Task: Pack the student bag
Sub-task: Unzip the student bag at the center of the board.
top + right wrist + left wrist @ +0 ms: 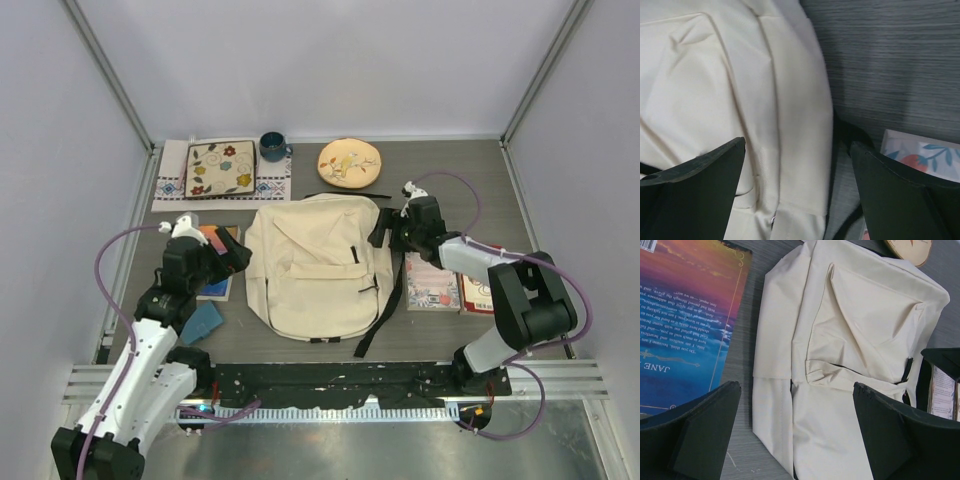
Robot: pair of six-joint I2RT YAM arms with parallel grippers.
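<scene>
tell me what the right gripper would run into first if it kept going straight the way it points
Most likely the student bag: its cream side fills the space ahead of the open right gripper in the wrist view. How far off is hard to tell.

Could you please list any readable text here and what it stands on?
"JANE": upside down on the sunset-coloured glossy book cover.
Blurb lines on that cover: too small to read.
Print on the floral paper booklet: blurred.
</scene>
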